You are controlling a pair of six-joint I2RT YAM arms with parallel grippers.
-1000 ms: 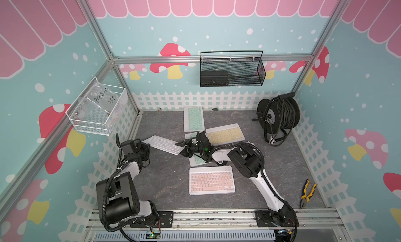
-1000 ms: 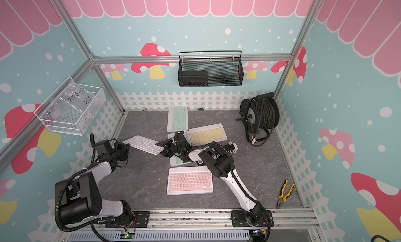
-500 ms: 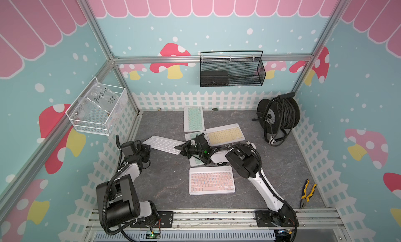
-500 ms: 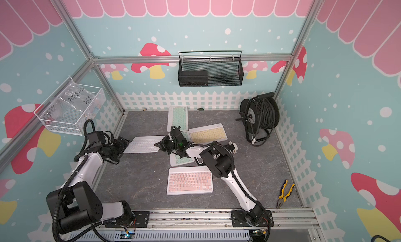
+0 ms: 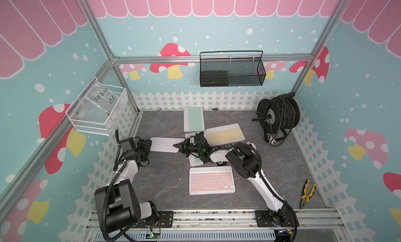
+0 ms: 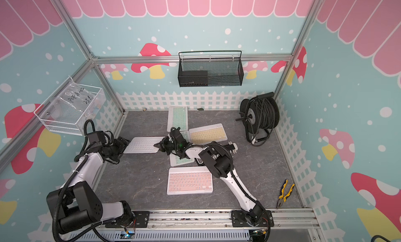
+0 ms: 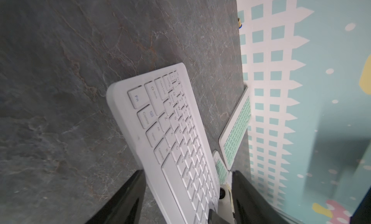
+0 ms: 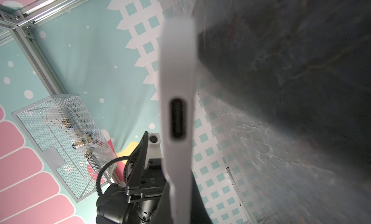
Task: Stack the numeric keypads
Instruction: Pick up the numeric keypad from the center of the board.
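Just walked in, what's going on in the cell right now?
Both arms are at the white keypad, one at each end. The right pincer is shut on its end; the left pincer stands open around the other end, not gripping. The pink keypad, yellow keypad, back mint keypad and the mint keypad under the right arm lie on the table; no stack yet.

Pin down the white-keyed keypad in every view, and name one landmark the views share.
Top view: the white keypad lies just left of centre.
Top view: again just left of centre.
Left wrist: it fills the middle, keys facing the camera.
Right wrist: only its thin edge with the charging port shows, at centre.
Shared landmark: the white picket fence.
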